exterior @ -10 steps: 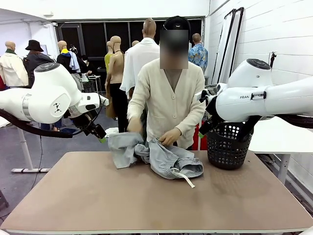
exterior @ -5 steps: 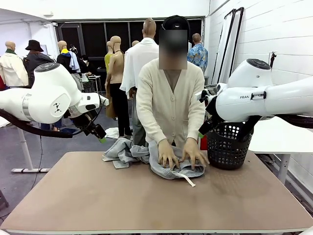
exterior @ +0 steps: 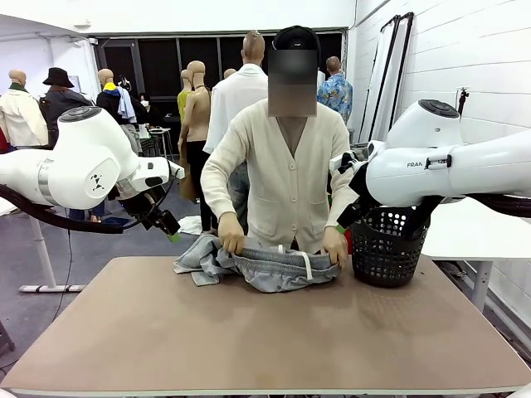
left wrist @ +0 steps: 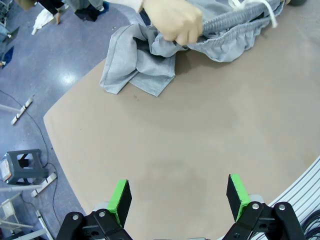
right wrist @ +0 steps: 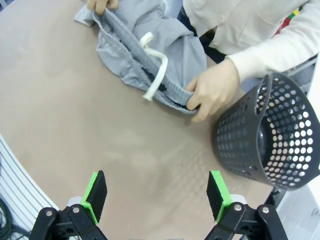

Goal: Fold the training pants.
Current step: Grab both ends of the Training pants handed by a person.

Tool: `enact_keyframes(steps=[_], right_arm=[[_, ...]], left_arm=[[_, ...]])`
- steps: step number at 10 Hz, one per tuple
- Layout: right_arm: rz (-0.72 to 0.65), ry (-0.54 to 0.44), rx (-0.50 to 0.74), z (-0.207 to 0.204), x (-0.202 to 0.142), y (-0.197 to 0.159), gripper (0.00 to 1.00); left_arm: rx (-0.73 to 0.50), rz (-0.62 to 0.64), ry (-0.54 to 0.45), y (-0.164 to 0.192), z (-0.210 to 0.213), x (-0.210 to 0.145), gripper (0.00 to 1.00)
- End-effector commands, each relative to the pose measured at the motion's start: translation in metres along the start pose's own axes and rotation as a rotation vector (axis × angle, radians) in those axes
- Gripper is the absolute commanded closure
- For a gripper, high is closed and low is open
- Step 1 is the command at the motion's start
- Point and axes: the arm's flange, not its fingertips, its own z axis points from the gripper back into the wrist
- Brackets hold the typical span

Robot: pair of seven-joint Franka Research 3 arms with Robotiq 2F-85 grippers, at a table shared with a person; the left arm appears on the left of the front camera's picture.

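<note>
- Hard to make out in the front view: right gripper (exterior: 343,222), dark against the black basket (exterior: 386,249) at centre right
- Plain from the right wrist view (right wrist: 157,192): jaws wide apart, green pads holding nothing, bare table (right wrist: 100,130) beneath
- Cut off by the top edge of the left wrist view: the far end of the waistband and part of the person's right hand (left wrist: 174,22)
- Crumpled at upper left there: legs of the training pants (left wrist: 142,57), folds hiding how they lie
- At the bottom of that view, left gripper (left wrist: 177,192) spread wide and empty; in the front view raised at centre left (exterior: 172,230) (apart from the cloth)
- Since half a second ago: hands no longer pressed flat on the cloth, now closed on the two ends of the waistband, stretching it level; both grippers unmoved
- Lying at the far middle of the table: training pants (exterior: 265,264), just beside the basket
- Clearer from the right wrist view than from the front: white drawstring (right wrist: 155,62) looped over the waistband, person's left hand (right wrist: 212,90) pinching the end near the basket's rim (right wrist: 270,135)
</note>
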Motion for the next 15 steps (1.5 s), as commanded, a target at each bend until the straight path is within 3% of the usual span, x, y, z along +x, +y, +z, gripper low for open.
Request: enact_keyframes(steps=[1,15], right_arm=[[-0.001,0.001,0.002,-0.0009,-0.0003,-0.0005,0.0],[-0.001,0.001,0.002,-0.0009,-0.0003,-0.0005,0.0]], left_arm=[[-0.002,-0.001,0.003,0.0011,0.0019,0.001,0.0],[-0.002,-0.001,0.003,0.0011,0.0019,0.001,0.0]])
